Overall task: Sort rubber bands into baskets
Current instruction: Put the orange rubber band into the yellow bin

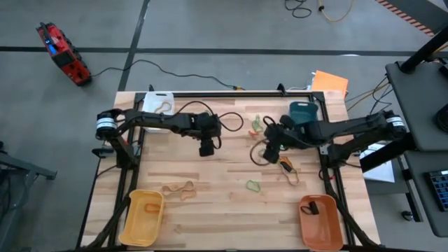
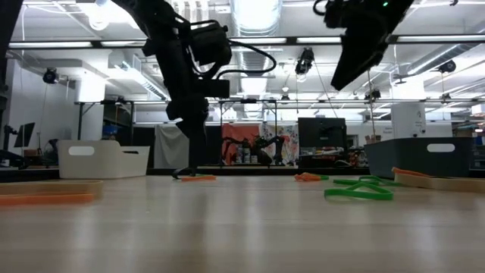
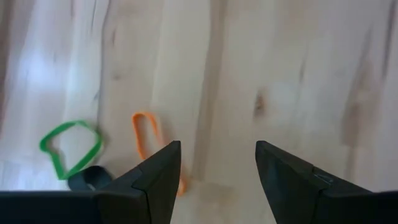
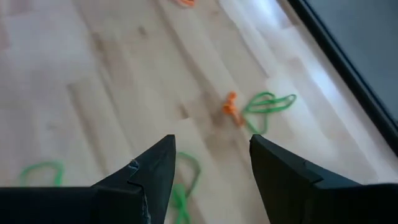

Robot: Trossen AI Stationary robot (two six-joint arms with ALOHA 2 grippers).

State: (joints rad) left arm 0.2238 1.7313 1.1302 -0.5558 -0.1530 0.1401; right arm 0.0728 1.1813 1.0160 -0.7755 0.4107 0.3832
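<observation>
Rubber bands lie scattered on the wooden table: a tan one (image 1: 178, 189), a green one (image 1: 253, 185), an orange one (image 1: 288, 168) and a green one (image 1: 257, 126). The baskets stand at the corners: white (image 1: 152, 98), teal (image 1: 302, 112), yellow (image 1: 133, 224), orange (image 1: 329, 231). My left gripper (image 3: 217, 146) is open and points down over bare wood left of the table's middle (image 1: 206, 150); an orange band (image 3: 147, 134) and a green band (image 3: 69, 146) lie beside it. My right gripper (image 4: 211, 140) is open, above the table right of the middle (image 1: 269, 152), over green bands (image 4: 268, 104).
The yellow basket holds an orange band (image 1: 150, 208), the orange basket a black one (image 1: 311, 208), the white basket a tan one (image 1: 164, 106). Black cables (image 1: 231, 122) loop off both arms. A black rail (image 1: 238, 94) runs along the far edge.
</observation>
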